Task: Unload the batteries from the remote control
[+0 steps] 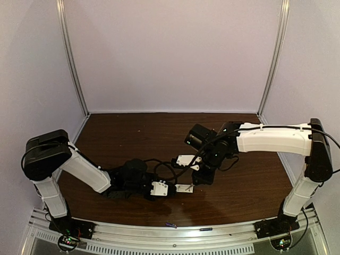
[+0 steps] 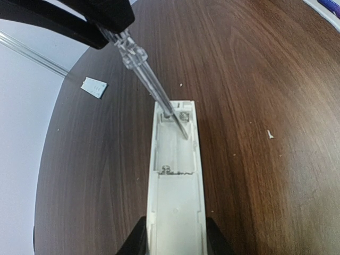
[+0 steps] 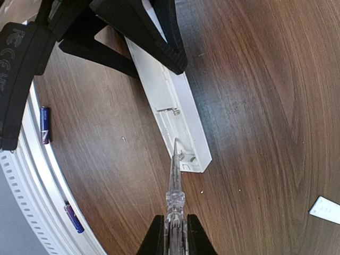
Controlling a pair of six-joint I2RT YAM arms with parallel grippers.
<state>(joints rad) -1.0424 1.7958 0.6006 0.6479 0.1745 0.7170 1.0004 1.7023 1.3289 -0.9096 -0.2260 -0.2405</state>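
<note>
Near edge, beside the rail (image 3: 18,180): two purple batteries (image 3: 45,125), loose, well apart from each other and from the remote. Judged already out of their recess.

Next inward: left claw (image 2: 176,239), closed across one short end of the remote control (image 2: 175,175). Judged a bracing grip, pinning the body flat on the desk (image 2: 255,79) against prying force.

Remote control: lying on the desk between the two arms, open battery bay facing up. Long axis: straight out from the left claw, across the desk toward the robot's right. Free end: pointing at the right arm. Inside the bay: bare white floor and metal contacts only, no cell visible.

Farther out: right claw (image 3: 174,236), clamped on the clear handle of a screwdriver (image 3: 174,194). Shaft angled down, tip resting inside the bay at the free end, beside a contact. Judged used as a lever, for reaching into a recess too narrow for claw fingers.

Farthest: flat white cover (image 2: 94,87), on the desk, well apart from the remote and outside the working path.
</note>
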